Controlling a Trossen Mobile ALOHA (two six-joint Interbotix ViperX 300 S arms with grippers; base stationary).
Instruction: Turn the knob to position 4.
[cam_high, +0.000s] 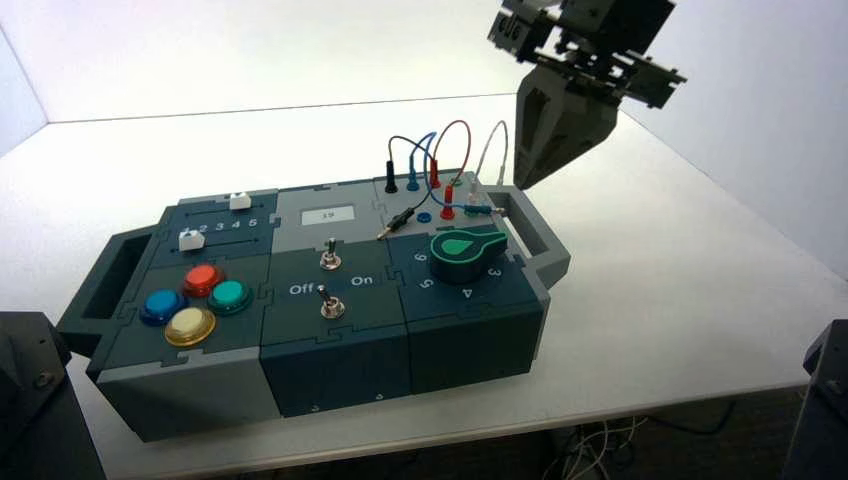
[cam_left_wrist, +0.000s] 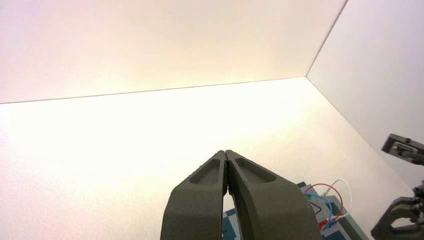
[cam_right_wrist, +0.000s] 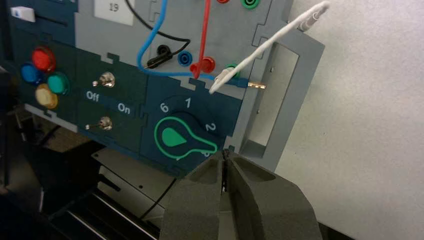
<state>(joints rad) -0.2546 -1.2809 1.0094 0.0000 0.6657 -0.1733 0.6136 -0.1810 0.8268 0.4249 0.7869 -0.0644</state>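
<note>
**Right tool hangs closed above the box's far right corner; knob untouched**

The right tool (cam_high: 527, 180) hangs in the air over the far right end of the box (cam_high: 330, 370), its two dark fingers pressed together at the tips and holding nothing. It sits above the grey handle (cam_high: 535, 230) on that side, close to the white wire (cam_high: 492, 145), and clear of the knob. In its own wrist view the closed fingertips (cam_right_wrist: 226, 165) lie just beside the knob's pointer arm.

The green knob (cam_high: 466, 252) stands on the dark teal panel at the right front of the box, with the dial numerals around it. Its pointer arm lies between the 2 (cam_right_wrist: 210, 127) and a numeral that the fingers partly hide, probably the 3. The numeral 4 (cam_high: 467, 294) is printed on the near side of the dial, away from the pointer.

Behind the knob, red, blue, black and white wires (cam_high: 440, 150) loop between the sockets. Two metal toggle switches (cam_high: 329, 280) stand in the middle panel, marked Off and On, and four coloured pushbuttons (cam_high: 195, 300) sit to the left.

The left tool (cam_left_wrist: 227, 161) is also closed, held over the bare bench (cam_high: 680, 300).
</note>
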